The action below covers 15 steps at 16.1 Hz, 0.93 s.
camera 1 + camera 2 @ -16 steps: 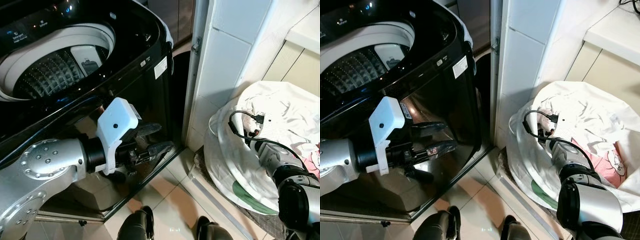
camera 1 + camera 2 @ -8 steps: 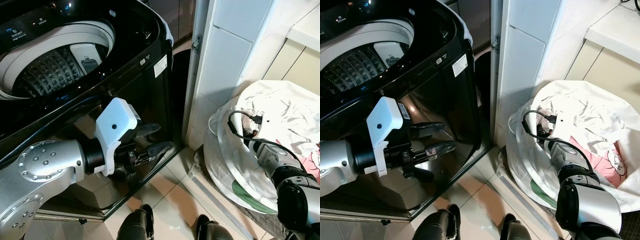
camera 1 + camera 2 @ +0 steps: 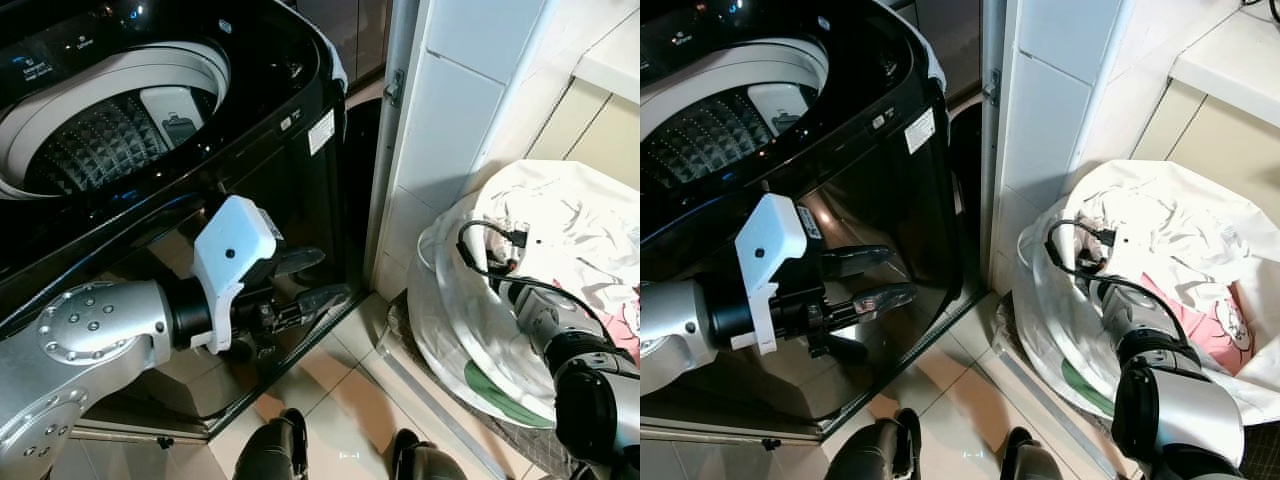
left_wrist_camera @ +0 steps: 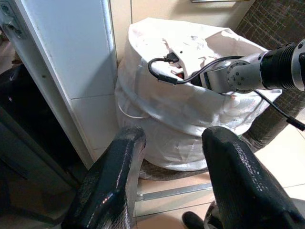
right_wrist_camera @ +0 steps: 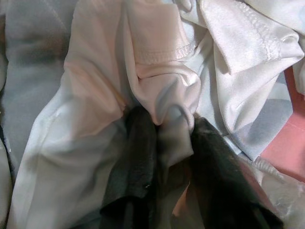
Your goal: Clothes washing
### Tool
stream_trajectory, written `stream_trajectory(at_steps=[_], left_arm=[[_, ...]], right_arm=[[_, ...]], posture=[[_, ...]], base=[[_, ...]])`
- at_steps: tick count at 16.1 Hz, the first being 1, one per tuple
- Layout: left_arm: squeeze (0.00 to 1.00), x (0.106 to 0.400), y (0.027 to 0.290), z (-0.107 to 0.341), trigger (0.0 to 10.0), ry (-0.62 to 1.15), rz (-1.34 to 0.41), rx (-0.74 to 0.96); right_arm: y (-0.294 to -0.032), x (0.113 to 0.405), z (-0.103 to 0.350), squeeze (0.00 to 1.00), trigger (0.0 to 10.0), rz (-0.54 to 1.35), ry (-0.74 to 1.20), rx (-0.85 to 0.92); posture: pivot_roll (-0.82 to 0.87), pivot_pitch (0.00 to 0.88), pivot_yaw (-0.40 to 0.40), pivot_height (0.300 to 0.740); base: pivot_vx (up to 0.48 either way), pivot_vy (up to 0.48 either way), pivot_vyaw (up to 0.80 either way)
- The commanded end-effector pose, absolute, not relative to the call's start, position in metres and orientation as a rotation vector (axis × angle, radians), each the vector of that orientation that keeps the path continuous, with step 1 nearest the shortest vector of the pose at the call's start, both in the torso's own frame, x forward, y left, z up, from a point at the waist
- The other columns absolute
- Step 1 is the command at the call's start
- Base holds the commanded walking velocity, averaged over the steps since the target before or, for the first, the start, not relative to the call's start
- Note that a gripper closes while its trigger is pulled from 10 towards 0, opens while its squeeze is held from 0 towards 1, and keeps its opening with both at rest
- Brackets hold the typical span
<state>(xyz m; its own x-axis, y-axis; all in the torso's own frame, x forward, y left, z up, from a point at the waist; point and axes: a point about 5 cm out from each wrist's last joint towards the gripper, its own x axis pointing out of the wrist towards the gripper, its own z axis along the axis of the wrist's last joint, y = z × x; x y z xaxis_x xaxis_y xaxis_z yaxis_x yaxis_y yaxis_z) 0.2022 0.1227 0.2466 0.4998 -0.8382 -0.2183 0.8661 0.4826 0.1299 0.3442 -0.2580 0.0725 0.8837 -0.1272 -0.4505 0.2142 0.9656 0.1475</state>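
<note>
- Black top-load washing machine (image 3: 250,150) stood with its lid up and drum exposed, ready for loading.
- White laundry bag (image 3: 1060,330) sat on the floor, right of the machine past the tiled wall corner (image 3: 440,130), holding the clothes.
- Left gripper (image 3: 305,280) hovered in front of the machine, fingers apart, holding nothing; probably just kept clear.
- Right gripper (image 5: 164,138) was down in the bag, fingers pinched on a fold of white garment (image 5: 162,90), likely to lift it toward the drum.
</note>
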Motion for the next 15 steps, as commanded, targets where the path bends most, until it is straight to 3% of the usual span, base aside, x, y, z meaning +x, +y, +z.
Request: stream_trajectory(at_steps=[1,8,11,15], left_arm=[[0.0,0.202,0.121,0.246,10.0,0.135,-1.052,0.233],[0.0,0.211,0.121,0.246,10.0,0.102,-1.014,0.232],[0.0,0.228,0.117,0.244,10.0,0.05,-0.96,0.226],[0.0,0.263,0.11,0.235,10.0,-0.029,-0.899,0.177]], right_arm=[[-0.255,0.344,0.07,0.0,0.0,-0.181,0.464,0.219],[-0.265,0.356,0.096,0.0,0.0,-0.212,0.328,0.281],[-0.275,0.367,0.13,0.0,0.0,-0.205,0.165,0.296],[-0.271,0.38,0.195,0.0,0.0,-0.067,-0.032,0.171]], posture=[[0.36,0.217,0.078,0.74],[0.32,0.179,0.064,0.74],[0.25,0.127,0.042,0.74],[0.05,0.086,0.029,0.74]], base=[[0.0,0.0,0.0],[0.0,0.0,0.0],[0.0,0.0,0.0],[0.0,0.0,0.0]])
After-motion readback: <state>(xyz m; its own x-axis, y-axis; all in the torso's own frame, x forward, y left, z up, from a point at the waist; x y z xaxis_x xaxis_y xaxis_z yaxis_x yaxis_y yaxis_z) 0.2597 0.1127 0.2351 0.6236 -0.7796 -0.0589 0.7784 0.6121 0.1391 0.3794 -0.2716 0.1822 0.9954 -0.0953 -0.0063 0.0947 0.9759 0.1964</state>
